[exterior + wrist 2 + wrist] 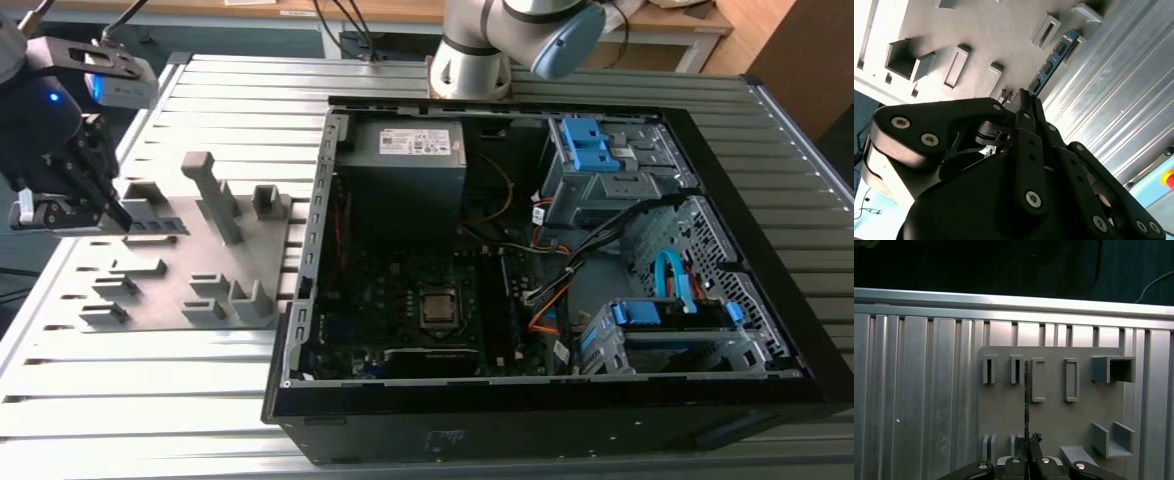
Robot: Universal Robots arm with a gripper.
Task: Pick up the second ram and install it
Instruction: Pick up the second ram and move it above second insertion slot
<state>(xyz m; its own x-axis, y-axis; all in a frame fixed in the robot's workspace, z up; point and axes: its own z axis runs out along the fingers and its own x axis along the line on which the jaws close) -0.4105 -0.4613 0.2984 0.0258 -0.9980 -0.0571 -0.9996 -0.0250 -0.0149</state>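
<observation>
Over at the exterior view's left, the gripper (74, 212) hangs above the grey slotted holder plate (160, 295). Its fingers are pinched tight on one end of the second ram (1054, 57), whose blue board reaches out on edge over the plate. Further right, well apart, the open computer case (561, 430) lies on the ribbed metal table (134, 400).
</observation>
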